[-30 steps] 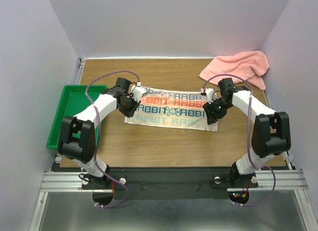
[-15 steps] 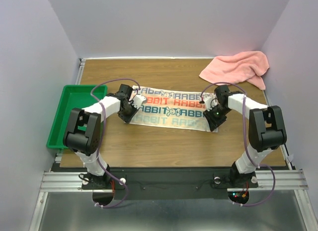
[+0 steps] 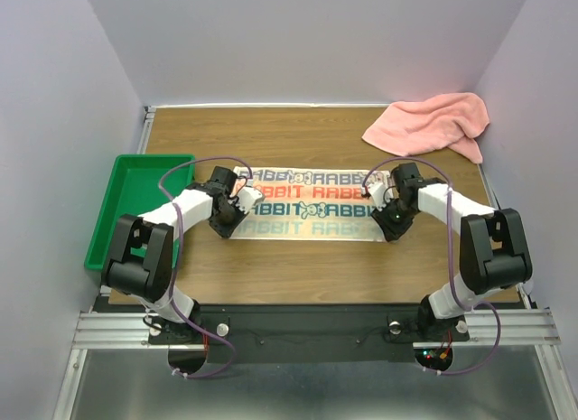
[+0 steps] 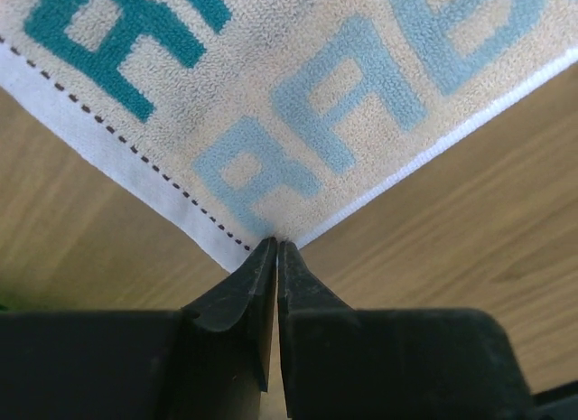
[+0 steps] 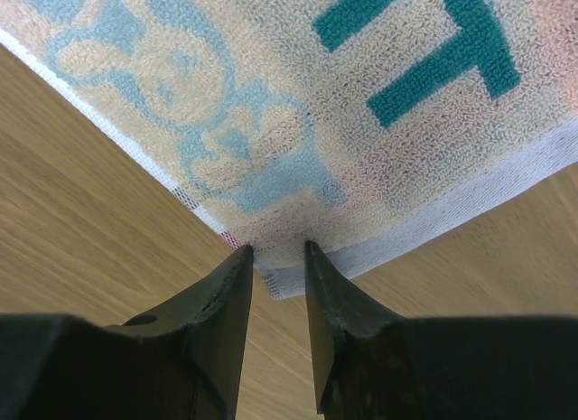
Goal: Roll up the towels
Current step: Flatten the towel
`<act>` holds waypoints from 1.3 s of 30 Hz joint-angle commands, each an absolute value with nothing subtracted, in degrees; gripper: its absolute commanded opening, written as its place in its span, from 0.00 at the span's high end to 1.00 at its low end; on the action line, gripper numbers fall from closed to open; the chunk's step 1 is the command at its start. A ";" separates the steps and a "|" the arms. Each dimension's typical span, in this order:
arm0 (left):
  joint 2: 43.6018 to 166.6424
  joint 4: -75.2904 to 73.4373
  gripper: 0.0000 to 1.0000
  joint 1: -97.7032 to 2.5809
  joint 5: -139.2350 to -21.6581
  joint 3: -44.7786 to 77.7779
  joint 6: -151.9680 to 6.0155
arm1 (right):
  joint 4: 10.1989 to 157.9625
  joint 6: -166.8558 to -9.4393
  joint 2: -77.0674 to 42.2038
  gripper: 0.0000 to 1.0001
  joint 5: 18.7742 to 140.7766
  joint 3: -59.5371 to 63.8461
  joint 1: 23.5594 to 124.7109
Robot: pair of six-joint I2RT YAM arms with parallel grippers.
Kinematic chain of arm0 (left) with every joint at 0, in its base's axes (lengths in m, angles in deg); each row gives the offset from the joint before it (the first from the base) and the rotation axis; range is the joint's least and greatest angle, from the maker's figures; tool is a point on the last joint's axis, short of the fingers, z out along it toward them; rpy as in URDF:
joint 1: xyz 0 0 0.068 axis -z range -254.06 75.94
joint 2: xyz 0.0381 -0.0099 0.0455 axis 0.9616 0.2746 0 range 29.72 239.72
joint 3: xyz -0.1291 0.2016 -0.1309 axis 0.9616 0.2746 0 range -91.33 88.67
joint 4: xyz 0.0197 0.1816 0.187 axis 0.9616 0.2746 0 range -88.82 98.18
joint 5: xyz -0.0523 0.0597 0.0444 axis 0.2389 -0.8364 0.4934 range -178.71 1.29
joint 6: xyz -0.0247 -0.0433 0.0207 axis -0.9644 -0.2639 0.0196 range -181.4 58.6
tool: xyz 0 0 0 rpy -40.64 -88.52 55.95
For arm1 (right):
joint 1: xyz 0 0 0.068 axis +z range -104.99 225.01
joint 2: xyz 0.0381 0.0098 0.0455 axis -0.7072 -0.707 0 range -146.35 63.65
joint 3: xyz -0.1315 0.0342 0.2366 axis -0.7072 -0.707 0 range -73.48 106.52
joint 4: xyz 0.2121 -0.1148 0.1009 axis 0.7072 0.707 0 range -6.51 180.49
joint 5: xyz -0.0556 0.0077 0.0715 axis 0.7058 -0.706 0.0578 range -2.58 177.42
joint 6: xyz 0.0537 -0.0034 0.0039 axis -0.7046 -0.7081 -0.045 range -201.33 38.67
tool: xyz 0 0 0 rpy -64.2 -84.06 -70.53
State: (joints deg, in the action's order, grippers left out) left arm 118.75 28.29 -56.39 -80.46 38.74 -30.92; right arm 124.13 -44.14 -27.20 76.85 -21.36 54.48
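Nearest of all is a silver metal rail [image 3: 108, 328], where the two arms are bolted on. Past it lies the brown wooden table [image 3: 298, 271], with lines in the wood running left to right.

The left gripper [image 4: 276, 244] is down at the near left corner of the printed towel [image 3: 307, 208]. Its jaws are pressed together on the very tip of that corner. The right gripper [image 5: 275, 250] is at the near right corner. Its jaws are still partly open, with the corner and its white hem just at their tips and wood showing in the small gap between them.

The printed towel lies flat in the middle of the table, long from left to right (the word RABBIT runs across it in blue, green and orange).

A green tray [image 3: 135, 203] sits at the left edge of the table, just beside the left arm.

The pink towel [image 3: 433, 122] lies in a bumpy heap in the far right corner, well apart from the printed one.

Pale purple walls [image 3: 298, 41] stand on three sides of the table.
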 commanded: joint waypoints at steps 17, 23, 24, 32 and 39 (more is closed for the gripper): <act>111.45 36.44 0.18 -59.37 -65.78 12.93 -30.71 | 141.41 -42.13 -27.83 0.06 58.07 6.74 50.91; 111.72 21.07 0.14 -65.79 -66.99 6.05 -39.32 | 133.54 -52.57 -38.21 0.04 51.72 26.17 40.53; 111.46 15.99 0.14 -65.80 -68.74 6.31 -40.55 | 131.06 -54.85 -39.96 0.04 53.99 27.75 40.53; 123.21 15.65 0.20 -65.71 -72.72 -2.08 -38.72 | 127.15 -63.06 -55.26 0.00 63.16 41.91 40.35; 131.31 21.99 0.36 -66.33 -69.20 -1.24 -35.82 | 129.36 -59.98 -59.48 0.26 65.00 37.10 40.44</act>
